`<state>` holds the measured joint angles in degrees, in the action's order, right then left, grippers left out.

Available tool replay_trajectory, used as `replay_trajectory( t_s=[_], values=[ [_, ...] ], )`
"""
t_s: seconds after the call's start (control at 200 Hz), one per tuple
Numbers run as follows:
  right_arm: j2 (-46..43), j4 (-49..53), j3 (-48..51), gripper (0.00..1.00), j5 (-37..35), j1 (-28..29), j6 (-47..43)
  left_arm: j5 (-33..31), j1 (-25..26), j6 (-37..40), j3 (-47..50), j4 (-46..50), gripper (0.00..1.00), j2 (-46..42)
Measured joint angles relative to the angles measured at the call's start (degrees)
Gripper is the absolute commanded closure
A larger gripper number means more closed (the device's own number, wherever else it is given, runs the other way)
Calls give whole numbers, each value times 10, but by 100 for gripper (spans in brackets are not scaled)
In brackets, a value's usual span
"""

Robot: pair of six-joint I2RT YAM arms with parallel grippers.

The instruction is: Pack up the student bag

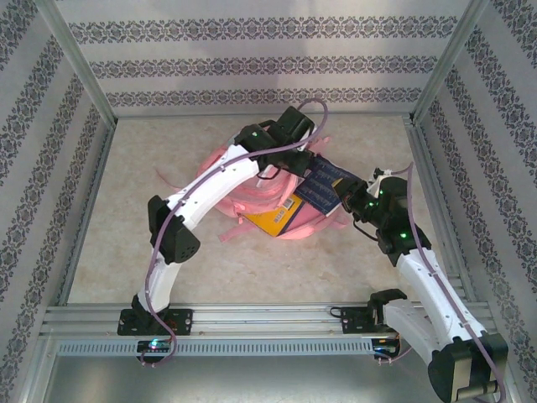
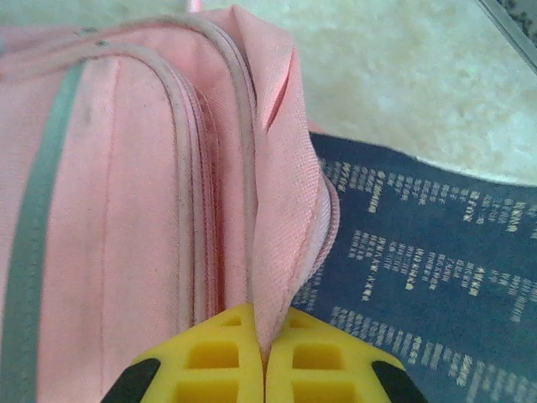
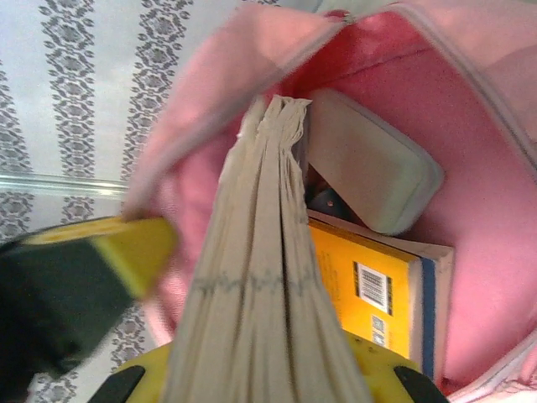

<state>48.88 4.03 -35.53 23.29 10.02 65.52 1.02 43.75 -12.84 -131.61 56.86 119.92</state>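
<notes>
From above, the student bag (image 1: pixel 256 200) lies in the middle of the table (image 1: pixel 168 159), partly under the left arm. The left gripper (image 1: pixel 312 159) is down at the bag's far right edge, and the right gripper (image 1: pixel 351 201) meets the right edge of a blue book (image 1: pixel 323 189) just beside it. A yellow book (image 1: pixel 273 220) sticks out of the bag on the near side of both sets of fingers. In the left wrist view, the left gripper (image 2: pixel 264 357) has its yellow fingers pressed together on an upright fold of the bag (image 2: pixel 126 210). The zipped seams run away ahead and left of the fingers, the blue book (image 2: pixel 436 269) lies flat to their right, and the table (image 2: pixel 403 75) shows beyond it. In the right wrist view, the right gripper (image 3: pixel 264 382) pinches the blue book (image 3: pixel 260 277) edge-on, its pale pages standing between the fingers and reaching into the bag's (image 3: pixel 470 193) open mouth. Ahead and right of the fingers, inside, a grey case (image 3: pixel 369 168) rests above the yellow book (image 3: pixel 361 285)
</notes>
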Motion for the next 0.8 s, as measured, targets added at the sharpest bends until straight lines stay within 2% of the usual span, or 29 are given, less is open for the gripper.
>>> replay_trajectory(
  t_s=[0.17, 0.305, 0.59, 0.799],
  values=[
    [7, 7, 1, 100, 0, 7, -16, -62, -7, 23, 0, 20, 100, -70],
    [40, -16, 1, 100, 4, 26, -25, -86, -11, 35, -4, 37, 100, -91],
    [161, -150, -9, 100, 8, 83, 31, -84, -11, 37, -3, 43, 100, -91],
    [266, -238, -42, 100, -51, 132, 95, -69, -16, 34, -3, 43, 100, -91]
  ],
)
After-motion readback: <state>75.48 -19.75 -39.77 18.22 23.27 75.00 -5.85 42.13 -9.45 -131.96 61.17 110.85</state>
